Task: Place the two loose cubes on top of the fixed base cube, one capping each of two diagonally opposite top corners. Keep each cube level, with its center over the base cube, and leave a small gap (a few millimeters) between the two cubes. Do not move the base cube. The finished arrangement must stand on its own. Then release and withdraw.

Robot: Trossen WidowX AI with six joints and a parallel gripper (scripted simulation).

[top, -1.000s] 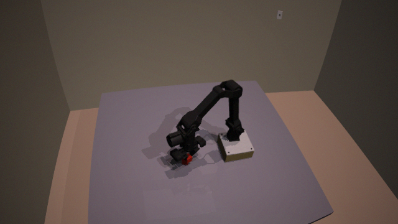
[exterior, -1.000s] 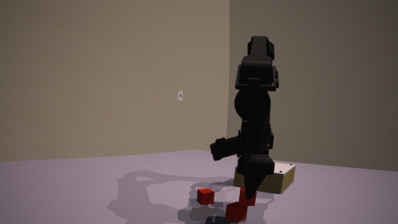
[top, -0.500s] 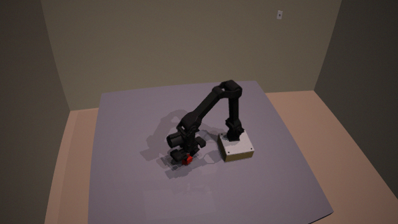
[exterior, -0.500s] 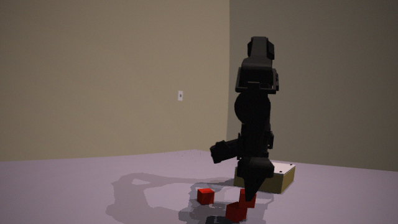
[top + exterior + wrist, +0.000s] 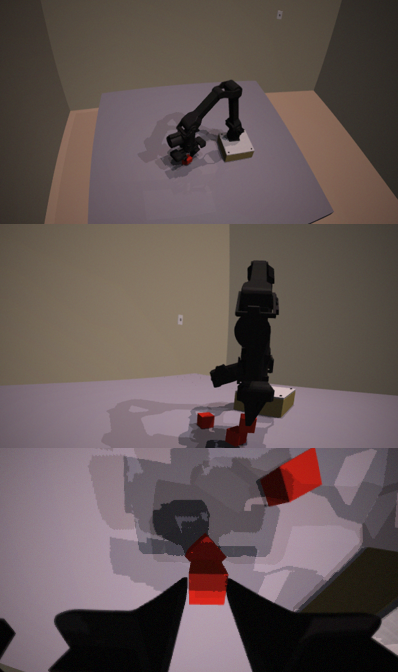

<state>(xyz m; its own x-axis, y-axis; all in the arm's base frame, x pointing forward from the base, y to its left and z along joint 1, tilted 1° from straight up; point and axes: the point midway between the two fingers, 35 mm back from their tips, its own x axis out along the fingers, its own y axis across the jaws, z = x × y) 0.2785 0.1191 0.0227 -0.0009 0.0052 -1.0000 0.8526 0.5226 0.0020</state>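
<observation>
The red base cube [image 5: 234, 437] [image 5: 205, 547] stands on the table, a corner facing up in the wrist view. One loose red cube [image 5: 244, 427] [image 5: 207, 597] overlaps the base cube's top corner on the arm's side and looks slightly tilted; their contact is hard to see. My gripper [image 5: 250, 423] [image 5: 206, 581] is slightly open around that cube, with its fingertips close beside the cube's sides. The other loose red cube [image 5: 206, 420] [image 5: 302, 477] lies apart on the table. In the top view only one patch of red shows below the fingers.
The arm's own mounting box [image 5: 239, 146] [image 5: 273, 407], with a pale top, stands behind the cubes. The arm reaches down from it. The arm's shadows darken the table [image 5: 124, 180] around the cubes.
</observation>
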